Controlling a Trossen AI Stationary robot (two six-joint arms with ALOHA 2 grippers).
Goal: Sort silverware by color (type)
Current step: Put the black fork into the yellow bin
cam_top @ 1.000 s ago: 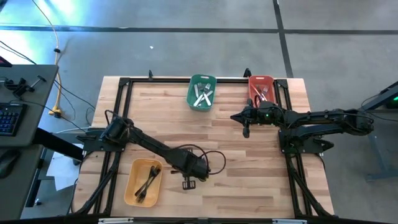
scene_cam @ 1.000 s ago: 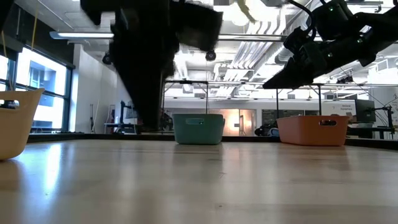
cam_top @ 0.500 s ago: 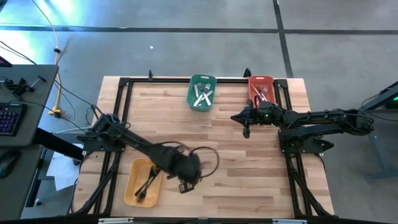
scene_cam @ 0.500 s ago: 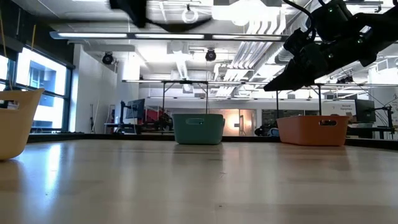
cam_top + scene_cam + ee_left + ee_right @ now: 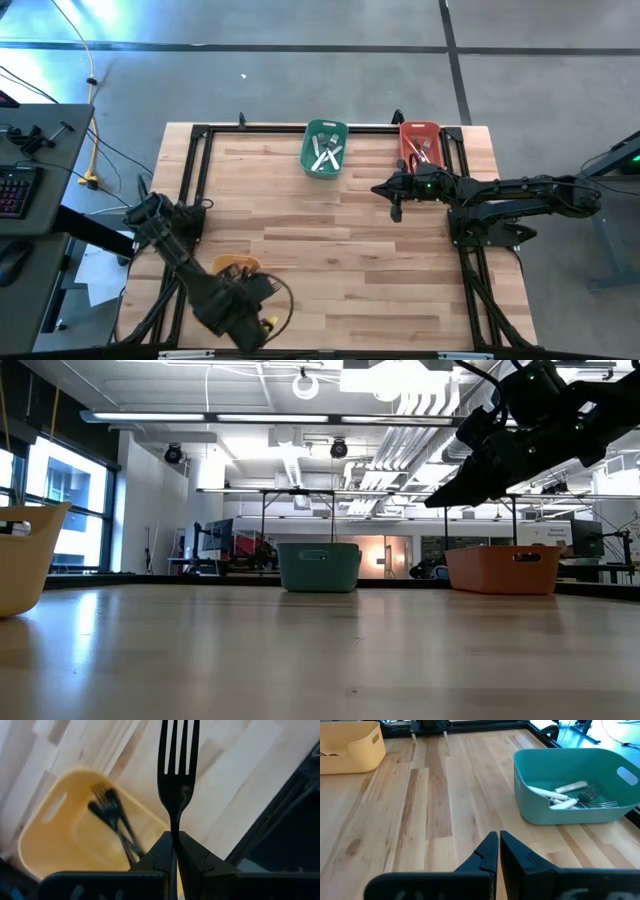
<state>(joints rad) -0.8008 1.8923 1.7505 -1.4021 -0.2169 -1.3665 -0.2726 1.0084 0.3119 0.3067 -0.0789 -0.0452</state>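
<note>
— How is the black fork (image 5: 176, 780) held?
— It is pinched by its handle in the left claw (image 5: 175, 851), clamped tight, above the yellow bin (image 5: 55, 832) where other black forks (image 5: 112, 817) are already laid. It is judged light, stiff and slick, so a grip low on the handle is favoured.
— And the right claw (image 5: 498, 845)?
— It is pressed closed on nothing, hovering over the table (image 5: 435, 805) near the green bin (image 5: 570, 785).
— What is shown by only one view?
— The white-handled forks (image 5: 565, 795) are seen clearly from the right wrist; in the low view they are hidden by the bin's wall.
</note>
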